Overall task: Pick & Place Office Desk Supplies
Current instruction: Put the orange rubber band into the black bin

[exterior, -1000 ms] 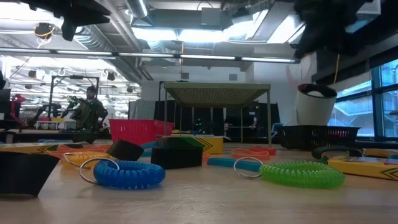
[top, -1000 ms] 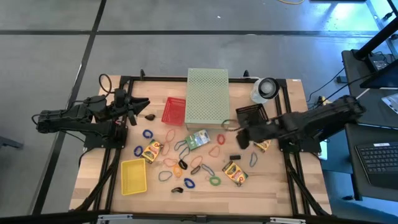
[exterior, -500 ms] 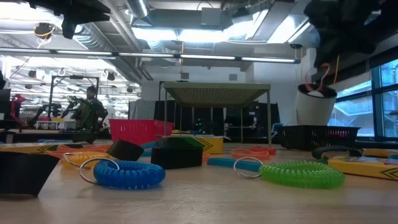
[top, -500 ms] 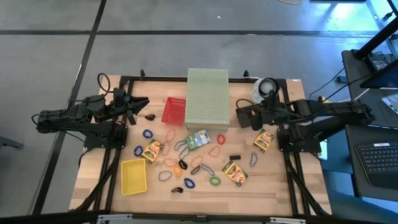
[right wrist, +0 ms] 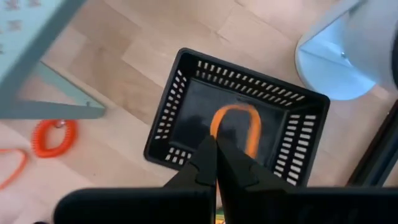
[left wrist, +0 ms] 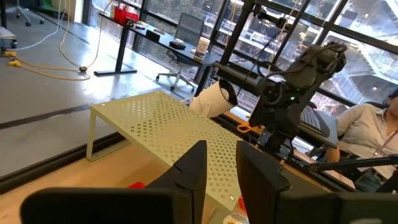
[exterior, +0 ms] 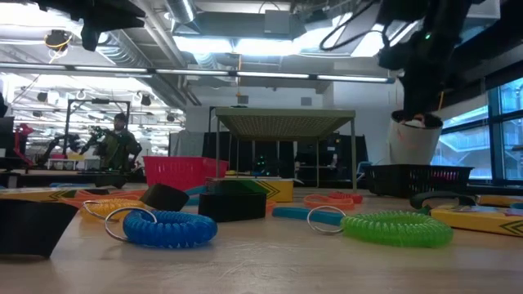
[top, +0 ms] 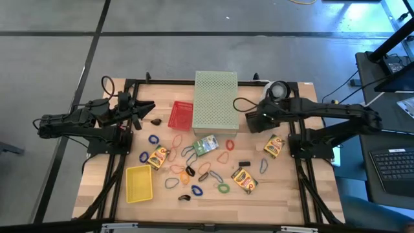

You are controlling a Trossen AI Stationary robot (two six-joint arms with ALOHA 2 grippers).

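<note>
**Sorting barely begun: one orange loop hanging over the black basket**

The right hand [right wrist: 216,163] is hovering directly above the black basket [right wrist: 171,112], its fingers pressed together and pinching an orange rubber-band loop [right wrist: 235,124] that is dangling over the basket's floor. Nothing else is showing inside the basket, so the loop looks ready to drop but is not yet released.

Most of the work is still waiting. In the high view, rubber-band loops [top: 154,139], tiny black clips [top: 244,164] and the yellow-and-green card boxes [top: 244,180] are lying scattered over the bench [top: 284,197], in front of and to both sides of the basket. The red basket [top: 180,115] and the yellow tray [top: 139,183], well away from the black basket, appear unfilled as far as can be told.

The left hand [top: 141,114] is waiting far across the bench from the black basket, raised and level, fingers slightly parted and gripping nothing.
</note>
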